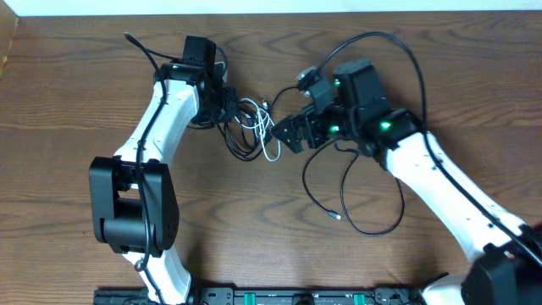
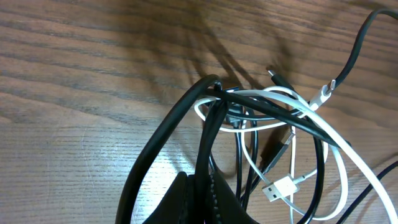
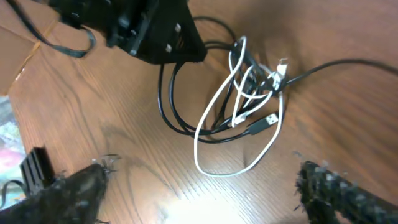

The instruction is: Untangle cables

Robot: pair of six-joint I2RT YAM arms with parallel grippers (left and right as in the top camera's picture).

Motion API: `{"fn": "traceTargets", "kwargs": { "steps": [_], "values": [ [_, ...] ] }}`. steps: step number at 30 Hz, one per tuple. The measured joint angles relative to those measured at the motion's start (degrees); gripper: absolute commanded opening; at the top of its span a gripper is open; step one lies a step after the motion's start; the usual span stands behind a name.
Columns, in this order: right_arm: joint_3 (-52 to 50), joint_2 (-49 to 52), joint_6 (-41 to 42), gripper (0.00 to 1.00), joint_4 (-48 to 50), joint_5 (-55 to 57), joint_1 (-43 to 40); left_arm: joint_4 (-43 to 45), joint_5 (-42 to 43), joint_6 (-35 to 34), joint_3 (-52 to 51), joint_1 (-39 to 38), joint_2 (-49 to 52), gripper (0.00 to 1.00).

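The cables lie knotted in a tangle (image 1: 252,125) on the wooden table, between my two grippers. My left gripper (image 1: 227,103) is shut on a black cable (image 2: 163,134) of that tangle, pinched between its fingers (image 2: 214,202). A white cable (image 2: 348,165) with a flat USB plug (image 2: 278,190) winds through the black loops. My right gripper (image 1: 288,131) stands open just right of the tangle, with nothing held. In the right wrist view its fingers (image 3: 62,193) are spread wide, and the white cable's loop (image 3: 230,169) lies just ahead of them. A second black cable (image 1: 351,199) trails toward the front right.
Thick black wires (image 1: 385,42) belong to the arms and arc above the right arm. The left arm's base (image 1: 210,296) stands at the front left. A black rail (image 1: 279,296) runs along the table's front edge. The table's edge (image 3: 18,68) shows at the left of the right wrist view.
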Motion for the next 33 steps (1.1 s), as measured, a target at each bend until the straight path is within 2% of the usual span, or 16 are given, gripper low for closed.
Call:
{"fn": "traceTargets", "kwargs": {
  "steps": [2, 7, 13, 17, 22, 33],
  "values": [
    [0.0, 2.3, 0.5, 0.93, 0.9, 0.3, 0.6, 0.0, 0.5, 0.0, 0.0, 0.0, 0.0, 0.08],
    [0.0, 8.2, 3.9, 0.82, 3.0, 0.6, 1.5, 0.0, 2.0, 0.0, 0.0, 0.0, 0.0, 0.08],
    [0.0, 13.6, 7.3, 0.82, 5.4, 0.7, 2.0, 0.0, 2.3, 0.0, 0.0, 0.0, 0.0, 0.08],
    [0.0, 14.8, 7.9, 0.81, 6.3, 0.7, 2.0, 0.0, 2.3, 0.0, 0.0, 0.0, 0.0, 0.08],
    [0.0, 14.8, 8.7, 0.74, 7.2, 0.7, 2.0, 0.0, 3.4, 0.0, 0.0, 0.0, 0.0, 0.07],
    [0.0, 14.8, 11.9, 0.62, 8.6, 1.1, 2.0, 0.6, 14.6, 0.0, 0.0, -0.6, 0.0, 0.08]
  ]
}}
